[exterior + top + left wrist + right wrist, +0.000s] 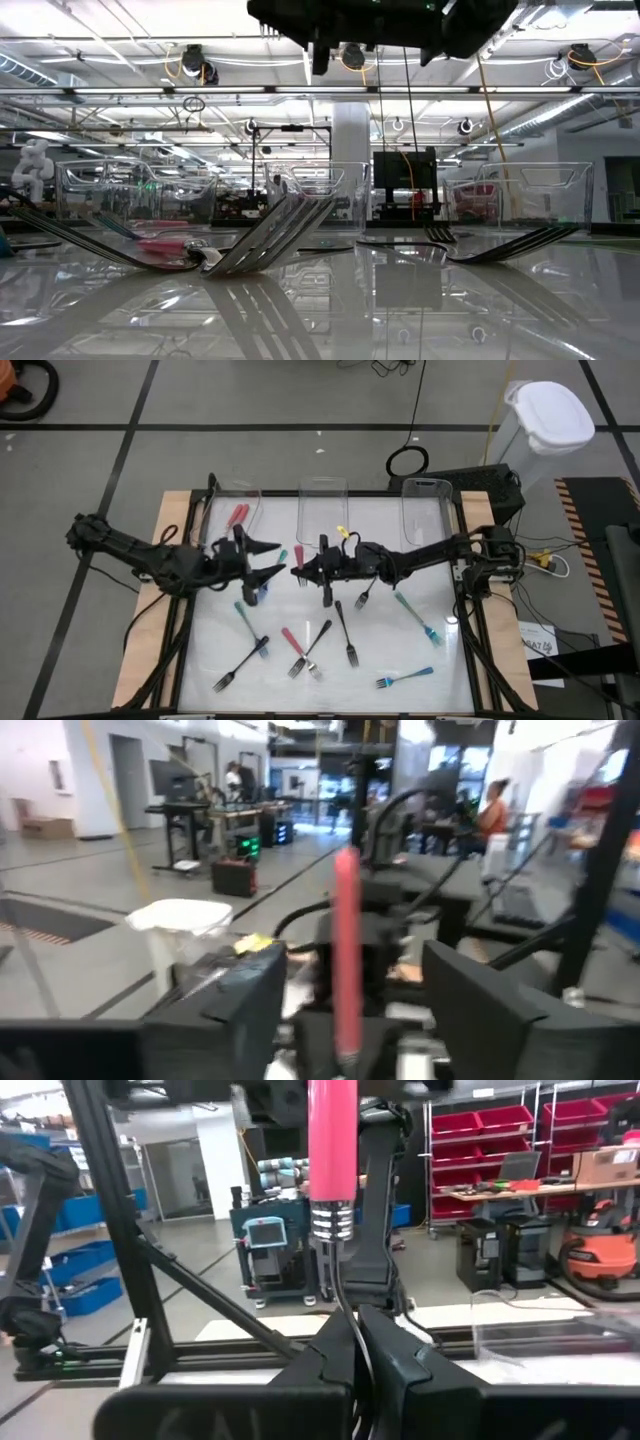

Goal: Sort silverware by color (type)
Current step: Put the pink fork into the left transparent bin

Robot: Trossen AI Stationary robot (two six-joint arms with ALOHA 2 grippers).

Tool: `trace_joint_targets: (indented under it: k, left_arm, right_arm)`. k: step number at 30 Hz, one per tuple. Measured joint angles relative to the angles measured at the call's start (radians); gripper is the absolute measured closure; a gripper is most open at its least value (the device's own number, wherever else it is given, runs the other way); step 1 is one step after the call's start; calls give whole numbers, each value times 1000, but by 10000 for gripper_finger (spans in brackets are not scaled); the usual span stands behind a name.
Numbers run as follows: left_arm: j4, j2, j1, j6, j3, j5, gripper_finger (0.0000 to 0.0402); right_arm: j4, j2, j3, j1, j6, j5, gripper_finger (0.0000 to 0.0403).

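Note:
A red-handled fork (330, 1140) is held in the air over the middle of the table, between my two grippers. My right gripper (303, 568) is shut on it. My left gripper (278, 560) is open and faces it from the table's left. In the left wrist view its fingers (230, 1005) stand on either side of the red handle (345, 950) without touching it. Several more forks with black (345, 632), teal (418, 615) and red (292, 639) handles lie flat on the table nearer the front edge. Two red forks (238, 515) lie in the left tray. My right gripper pinches the red fork by its silver metal end (338, 1280), just past the handle's ferrule, between the two shut fingers (400, 1365). The fingers come level from the table's right, across the fork. The handle sticks up above the fingertips, and the fork is lifted clear of the table.
Three clear trays stand along the far edge: left (215, 510), middle (322, 510) and right (425, 510). A blue fork (405, 678) lies near the front right. A dark blue piece (254, 593) lies below my left gripper. The table frame (180, 610) borders the white top.

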Motion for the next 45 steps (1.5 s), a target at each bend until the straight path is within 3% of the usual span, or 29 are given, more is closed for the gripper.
trace_joint_targets:
  k: [4,7,10,18,23,34,39,45]
  left_arm:
    - [-55,0,70,9,0,65,113]
    - [-54,0,102,57,0,158,106]
    - [-52,0,123,92,0,241,109]
    - [-52,11,179,114,0,276,130]
    - [-21,32,222,109,0,370,142]
    - [76,68,263,105,0,409,151]
    - [79,68,264,79,0,410,197]
    - [76,68,264,70,0,410,316]
  right_arm:
    - [-39,0,35,-18,-34,-20,402]
    - [-61,0,49,-34,-57,-23,402]
    - [-63,0,49,-52,-61,-24,401]
    - [-63,0,49,-77,-78,-25,400]
    - [-72,0,49,-77,-90,-25,400]
    - [-118,1,49,-76,-113,-26,399]
    - [-117,1,49,-76,-113,-26,399]
    - [-115,1,49,-76,-113,-27,399]
